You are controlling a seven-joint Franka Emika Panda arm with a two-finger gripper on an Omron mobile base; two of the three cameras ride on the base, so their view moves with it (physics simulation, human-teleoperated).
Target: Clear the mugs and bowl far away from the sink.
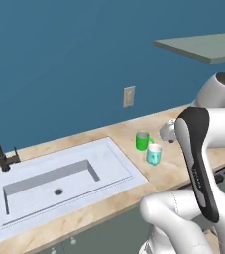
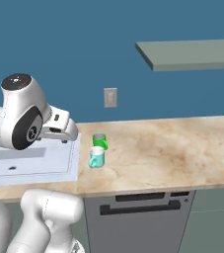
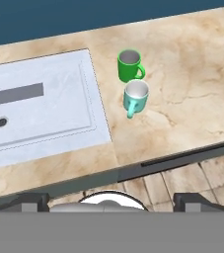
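Observation:
A bright green mug (image 1: 143,141) (image 2: 99,141) (image 3: 129,65) stands upright on the marble counter, just right of the sink (image 1: 119,163) (image 2: 59,165) (image 3: 59,123). A teal mug (image 1: 154,154) (image 2: 96,157) (image 3: 135,97) stands right in front of it, almost touching, its handle toward the counter's front edge. My gripper (image 3: 111,203) hangs high above the counter's front edge, well clear of both mugs and open with nothing between its fingers. The bowl is out of view.
A black faucet (image 1: 2,156) rises at the sink's back left. A long bare stretch of counter (image 2: 172,148) runs to the right of the mugs. A grey shelf (image 2: 187,54) hangs above it, a wall outlet (image 2: 110,97) sits behind the mugs, and a dishwasher front (image 2: 138,217) is below.

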